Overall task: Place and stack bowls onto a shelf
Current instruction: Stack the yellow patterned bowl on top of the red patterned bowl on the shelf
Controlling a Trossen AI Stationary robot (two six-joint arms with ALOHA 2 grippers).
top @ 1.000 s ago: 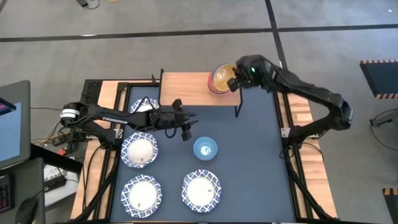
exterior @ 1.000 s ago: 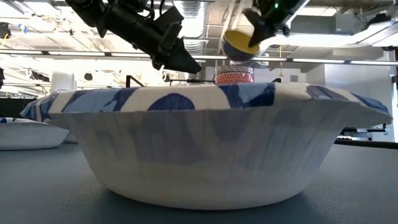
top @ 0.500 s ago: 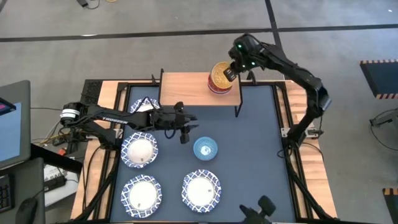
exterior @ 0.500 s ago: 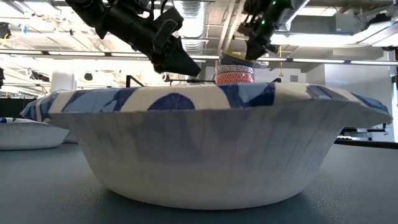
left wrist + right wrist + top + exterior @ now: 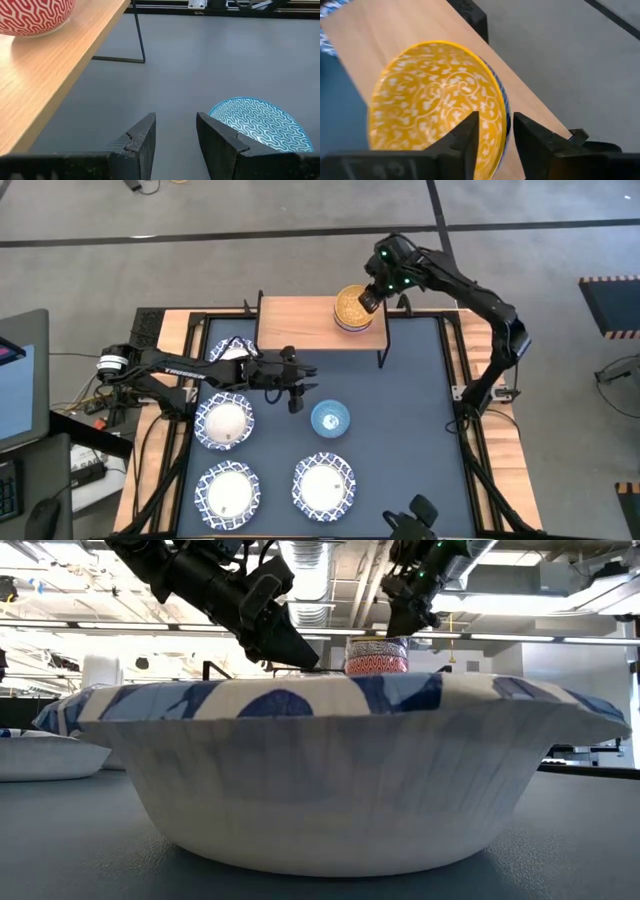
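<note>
While the desk [image 5: 400, 410] carries four white bowls [image 5: 227, 422] along its left and front, the shelf [image 5: 300, 323] at its back edge bears the yellow bowl [image 5: 351, 305], its rim between the right pincer's [image 5: 368, 300] parted fingers. Left pincer [image 5: 297, 388] hovers open beside the blue bowl [image 5: 330, 418].

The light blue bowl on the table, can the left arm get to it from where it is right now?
Probably yes. The left gripper hangs open just beside the light blue bowl, with only bare table between them.
</note>
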